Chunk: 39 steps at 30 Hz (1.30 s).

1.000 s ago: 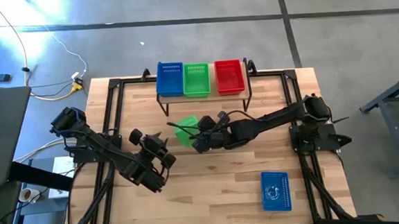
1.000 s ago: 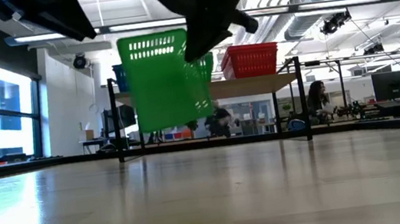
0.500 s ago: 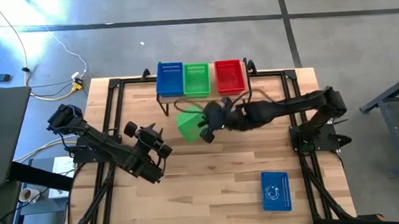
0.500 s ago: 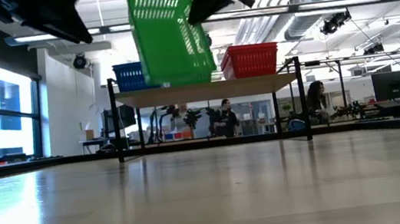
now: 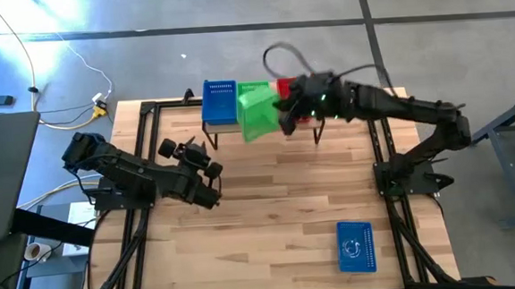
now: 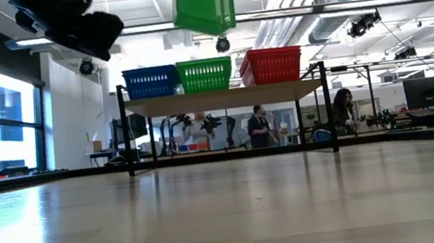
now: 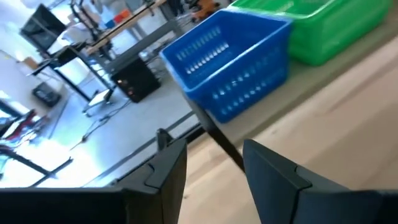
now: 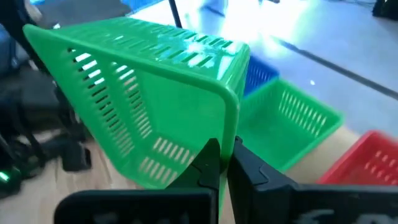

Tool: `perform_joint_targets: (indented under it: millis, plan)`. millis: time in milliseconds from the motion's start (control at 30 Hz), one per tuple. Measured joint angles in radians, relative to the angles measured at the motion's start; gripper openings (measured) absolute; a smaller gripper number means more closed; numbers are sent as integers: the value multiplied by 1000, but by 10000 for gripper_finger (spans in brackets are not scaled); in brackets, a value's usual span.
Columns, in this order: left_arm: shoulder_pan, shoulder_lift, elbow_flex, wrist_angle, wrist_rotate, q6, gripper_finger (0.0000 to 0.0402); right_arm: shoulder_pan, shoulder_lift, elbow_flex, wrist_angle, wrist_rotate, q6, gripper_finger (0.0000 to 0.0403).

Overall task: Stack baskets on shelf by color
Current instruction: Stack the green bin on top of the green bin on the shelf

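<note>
A: Right hand (image 8: 224, 163)?
B: Clamped on the rim of a green plastic mesh-sided basket (image 5: 257, 111), carried tilted in the air over the low light-wood shelf on black legs (image 6: 226, 97)

A: Shelf contents?
B: A blue mesh basket (image 6: 150, 82), a second green mesh basket (image 6: 205, 75) and a red mesh basket (image 6: 271, 65) stood in a row, blue to red. Held one hung above the middle green, not touching

A: Elsewhere?
B: Another blue basket (image 5: 355, 246) lay on the wooden desk (image 5: 271, 224), well apart

A: Left hand (image 7: 214, 158)?
B: Over the desk's left side, fingers parted, nothing held

Held green basket (image 5: 255, 111) hangs over shelf baskets (image 5: 220, 102).
</note>
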Motion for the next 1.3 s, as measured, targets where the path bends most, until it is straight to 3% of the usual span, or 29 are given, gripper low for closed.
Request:
perform_joint_targets:
  millis: [200,533,633,900,1133,1300]
  plan:
    - [62,0,0,0,-1,87,147,-103,8,133,-3,-89,-75,0]
    - [104,0,0,2,-2,122,147,-251,76,359,-197,-137,-54,0]
    - [104,0,0,7,-2,121,147,-289,122,423,-246,-180,-13,0]
    - [104,0,0,8,14,124,147,-359,304,608,-350,-428,95,0]
    - [104,0,0,8,40,148,147,-393,465,789,-558,-502,173,0]
    - [104,0,0,8,40,148,147,-411,538,845,-656,-577,255,0]
